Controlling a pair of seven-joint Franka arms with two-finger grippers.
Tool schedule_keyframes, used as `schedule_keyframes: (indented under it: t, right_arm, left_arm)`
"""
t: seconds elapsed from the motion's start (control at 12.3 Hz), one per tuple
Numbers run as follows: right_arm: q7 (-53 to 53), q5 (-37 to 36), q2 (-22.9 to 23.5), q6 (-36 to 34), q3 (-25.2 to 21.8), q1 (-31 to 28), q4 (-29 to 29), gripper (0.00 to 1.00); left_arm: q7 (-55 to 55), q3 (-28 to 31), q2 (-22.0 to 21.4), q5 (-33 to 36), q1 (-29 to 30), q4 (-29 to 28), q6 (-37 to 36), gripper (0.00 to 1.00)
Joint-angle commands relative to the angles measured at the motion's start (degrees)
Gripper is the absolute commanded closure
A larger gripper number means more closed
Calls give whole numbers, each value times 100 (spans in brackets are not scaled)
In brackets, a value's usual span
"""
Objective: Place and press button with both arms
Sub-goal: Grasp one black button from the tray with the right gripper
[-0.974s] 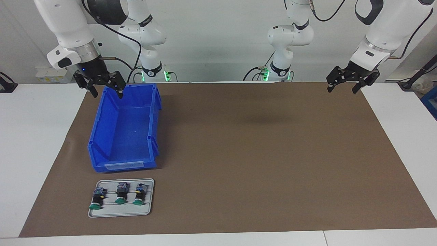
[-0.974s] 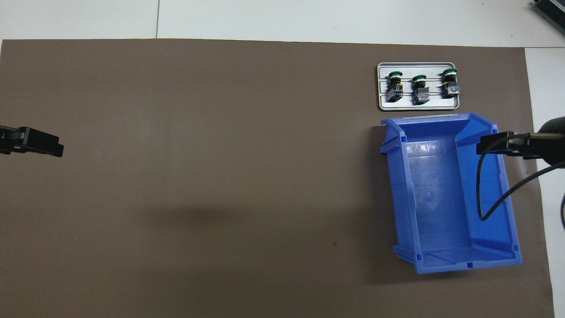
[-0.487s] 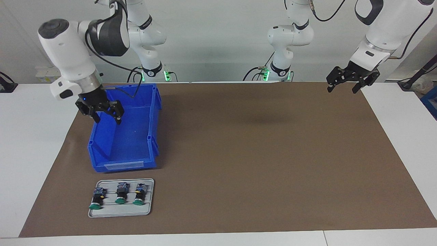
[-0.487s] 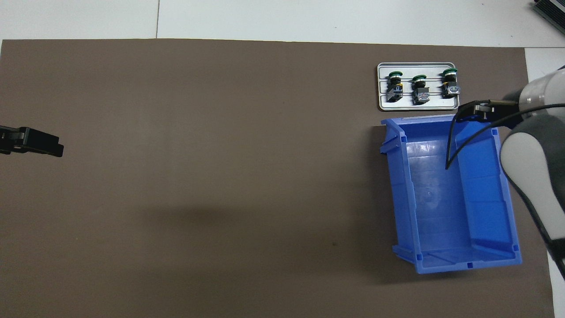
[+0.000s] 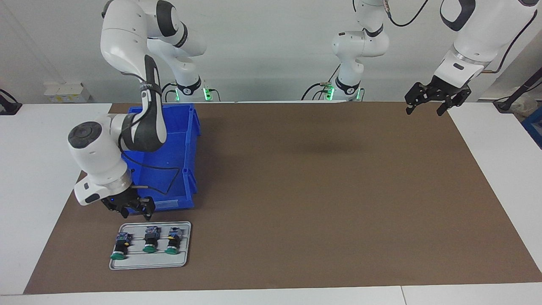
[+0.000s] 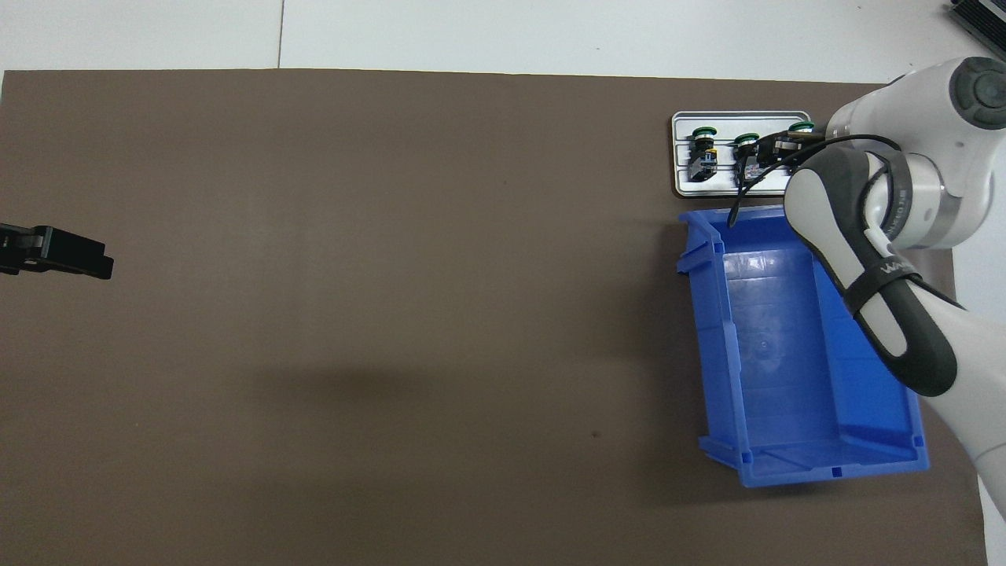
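Three green-capped switches lie side by side on a small grey tray (image 5: pixel 186 254). The middle one, with the greyish rear block, is the button (image 5: pixel 149 242), also visible from overhead (image 6: pixel 745 145). My right gripper (image 5: pixel 134 213) hangs open and empty just above the tray's edge nearest the bin, over the switches' rear blocks. In the overhead view the right gripper (image 6: pixel 774 148) covers the body of the twin with the blue-patterned block (image 5: pixel 120 245). The twin with the yellow ring (image 5: pixel 172 242) lies on the button's other flank. My left gripper (image 5: pixel 424 111) waits open above the middle of the mat's edge at its own end.
An empty blue bin (image 5: pixel 169 169) stands on the brown mat (image 5: pixel 317 190) between the tray and the right arm's base; that arm stretches over it. The bin (image 6: pixel 786 377) almost touches the tray (image 6: pixel 680 185). Bare brown mat runs from there to the left arm's end.
The right arm swung out from the bin's edge nearest the robots, over the bin, and came down to the tray, its fingers narrowing. The left arm has stayed still.
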Motion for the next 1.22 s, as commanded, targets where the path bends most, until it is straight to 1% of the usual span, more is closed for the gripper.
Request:
schedule_keyframes:
  t: [0.0,0.32,0.41,0.49,0.73,0.89,1.14]
  right_arm:
    - [-27,-67,420,494,48,-49,371,25]
    - [52,-85,631,530,39,126,371,26]
    - [52,-67,675,661,39,170,363,26]
    - [43,-67,676,827,39,136,276,26]
    - [35,-67,658,829,39,127,178,28]
    - [-9,-76,658,829,39,65,178,34]
    - [8,-67,649,759,48,74,160,49]
  left_arm:
    - [42,-50,-107,8,84,-99,-22,0]
    - [42,-50,-98,8,84,-99,-22,0]
    - [42,-50,-98,8,84,-99,-22,0]
    - [42,-50,-98,8,84,-99,-22,0]
    - [42,-50,-98,8,84,-99,-22,0]
    - [42,-50,-98,8,84,-99,-22,0]
    - [42,-50,-98,8,84,-99,-22,0]
